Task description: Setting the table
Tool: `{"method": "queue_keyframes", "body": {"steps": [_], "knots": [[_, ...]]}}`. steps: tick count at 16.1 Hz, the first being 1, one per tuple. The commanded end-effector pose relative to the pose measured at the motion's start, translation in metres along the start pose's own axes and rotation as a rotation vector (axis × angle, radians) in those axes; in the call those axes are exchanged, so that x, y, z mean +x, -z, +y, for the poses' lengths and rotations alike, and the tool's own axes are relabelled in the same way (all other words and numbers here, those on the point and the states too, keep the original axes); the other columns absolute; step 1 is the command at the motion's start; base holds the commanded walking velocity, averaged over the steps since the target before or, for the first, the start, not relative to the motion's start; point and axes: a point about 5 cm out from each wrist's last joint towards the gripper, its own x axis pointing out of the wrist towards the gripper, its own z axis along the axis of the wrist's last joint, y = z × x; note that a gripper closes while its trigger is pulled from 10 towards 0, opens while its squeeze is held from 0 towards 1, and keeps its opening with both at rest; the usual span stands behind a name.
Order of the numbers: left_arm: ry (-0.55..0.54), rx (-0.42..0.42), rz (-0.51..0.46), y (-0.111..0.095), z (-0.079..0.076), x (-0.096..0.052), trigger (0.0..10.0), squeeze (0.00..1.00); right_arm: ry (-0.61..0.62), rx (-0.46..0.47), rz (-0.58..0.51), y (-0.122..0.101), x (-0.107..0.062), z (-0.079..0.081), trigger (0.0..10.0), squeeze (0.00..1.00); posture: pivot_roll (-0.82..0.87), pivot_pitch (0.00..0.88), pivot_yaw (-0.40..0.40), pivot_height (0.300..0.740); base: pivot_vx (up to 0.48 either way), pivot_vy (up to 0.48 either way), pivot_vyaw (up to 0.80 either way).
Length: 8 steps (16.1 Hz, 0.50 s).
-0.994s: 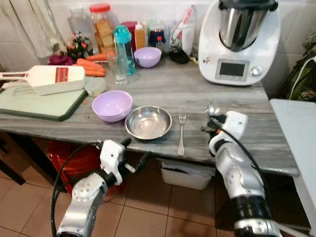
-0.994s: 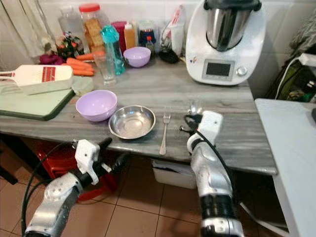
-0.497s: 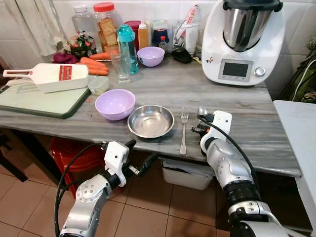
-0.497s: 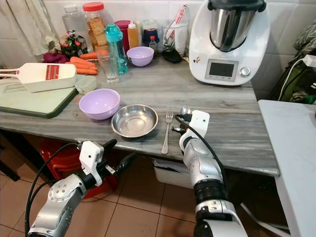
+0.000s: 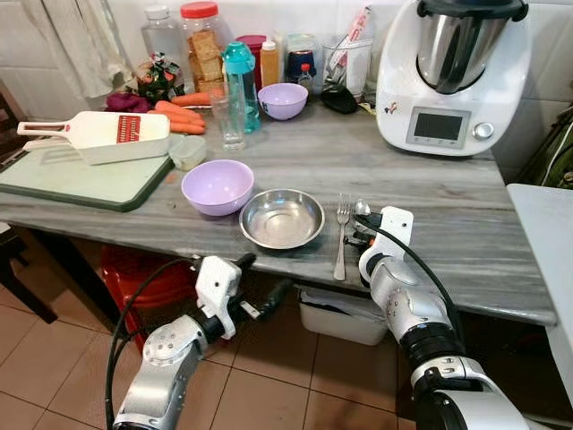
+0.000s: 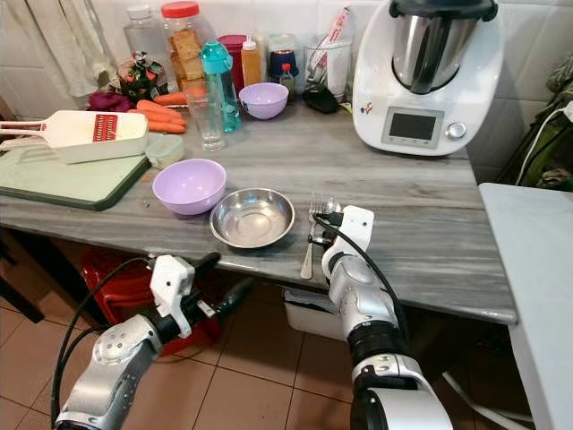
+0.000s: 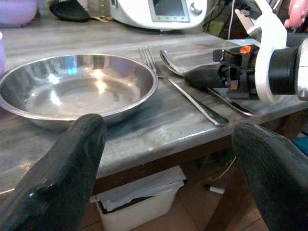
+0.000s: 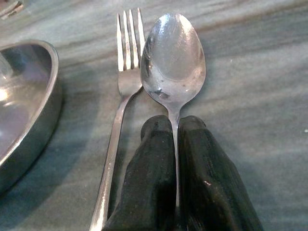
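Note:
A steel bowl [image 5: 282, 218] sits near the front edge of the grey table [image 5: 430, 193]. A fork [image 5: 341, 235] lies just to its right, tines pointing away from me. My right gripper [image 5: 363, 236] is shut on the handle of a spoon [image 8: 173, 57], low over the table, and the spoon runs parallel to the fork [image 8: 126, 57], almost touching it. My left gripper [image 5: 266, 274] hangs open just off the table's front edge, in front of the steel bowl [image 7: 77, 89], with nothing between its fingers.
A lilac bowl [image 6: 189, 185] stands left of the steel one. A green cutting board [image 5: 81, 182] with a white slicer [image 5: 103, 136] is at far left. Bottles, jars, carrots and a second lilac bowl [image 5: 282, 100] line the back, with a white food processor [image 5: 452, 76] back right. A white bin [image 5: 336, 313] sits under the table.
My right gripper has lowered the spoon and moved it a little leftward until it is close beside the fork. The left arm stays where it was; the camera has shifted a little.

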Motion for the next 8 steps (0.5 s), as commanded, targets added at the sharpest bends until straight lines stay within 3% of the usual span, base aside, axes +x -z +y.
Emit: {"method": "queue_keyframes", "body": {"steps": [1,8], "knots": [[0.006,0.013,-0.002,-0.0035,0.0010,0.0002,10.0,0.00,0.002,0.006,-0.020,-0.0081,0.0021,0.0031,10.0,0.00,-0.06,0.000,0.036,0.740,0.000,0.000,0.00],[0.016,0.006,0.007,-0.0019,-0.0005,0.0000,10.0,0.00,0.032,-0.005,-0.032,-0.0100,0.0051,-0.0054,10.0,0.00,-0.06,0.000,0.037,0.740,0.000,0.000,0.00]]}}
